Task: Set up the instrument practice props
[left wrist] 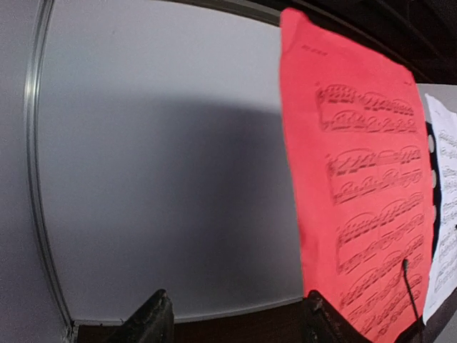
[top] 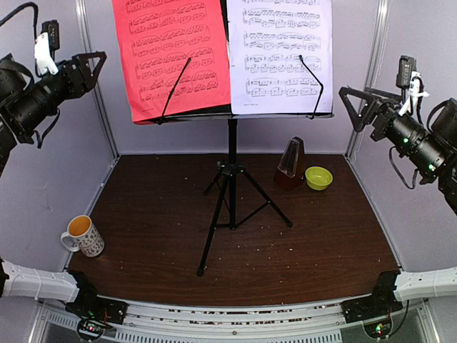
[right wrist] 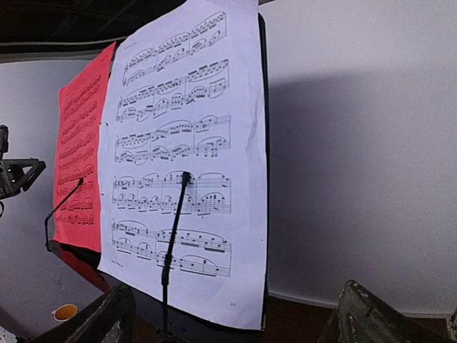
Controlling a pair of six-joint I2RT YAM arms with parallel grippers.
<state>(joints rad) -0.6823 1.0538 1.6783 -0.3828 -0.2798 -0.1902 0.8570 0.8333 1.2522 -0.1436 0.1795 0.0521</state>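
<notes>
**Both pincers released, sheets on the stand**

Top view: I see the left pincer (top: 96,70) raised off the bench (top: 157,207), jaws apart and holding nothing. The red sheet (top: 175,53) hangs just to its right, near but not touching. The right pincer (top: 350,108) is raised on the other side, jaws spread wide and empty, with the white sheet (top: 282,53) a little way to its left. Both sheets lean side by side on the music stand (top: 232,164), which stands on its tripod legs between the two pincers, each sheet crossed by a thin wire arm (top: 175,89). Below the right pincer and to its left, the metronome (top: 290,164) stands upright on the bench with a yellow-green bowl (top: 318,177) just beside it. A mug (top: 84,236) sits well below the left pincer.

Left wrist view: my left pincer (left wrist: 235,321) shows two fingers (left wrist: 153,321) set apart, with the grey wall (left wrist: 164,179) and part of the red sheet beyond them. The red sheet (left wrist: 364,179) rises ahead and to the right; the white sheet (left wrist: 446,200) peeks in past it.

Right wrist view: the right pincer (right wrist: 239,314) is wide open, facing the white sheet (right wrist: 186,157) straight ahead. The red sheet (right wrist: 78,157) lies beyond it to the left.
</notes>
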